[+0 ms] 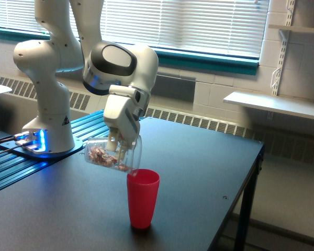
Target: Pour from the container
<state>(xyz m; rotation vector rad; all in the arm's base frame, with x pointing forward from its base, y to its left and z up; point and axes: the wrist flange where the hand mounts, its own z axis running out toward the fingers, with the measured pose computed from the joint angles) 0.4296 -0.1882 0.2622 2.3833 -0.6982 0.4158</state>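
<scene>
Gripping state: gripper point(119, 148) has its fingers clamped on the container point(113, 155), one finger apparently inside the rim and one outside; exact contact is hard to make out.
Container position: tipped nearly on its side, mouth toward the exterior view's right, lip just above the near rim of the red cup point(143, 197).
Contents: pinkish-brown pieces point(105, 157) lie along the lower wall, none seen falling.
Handling judgement: clear thin plastic, likely light, smooth and somewhat flexible; a hard squeeze could deform the rim.
Hold point: the rim wall serves; loose pieces will shift weight as tilt grows.
Support: red cup stands upright on the dark table point(199, 157).
</scene>
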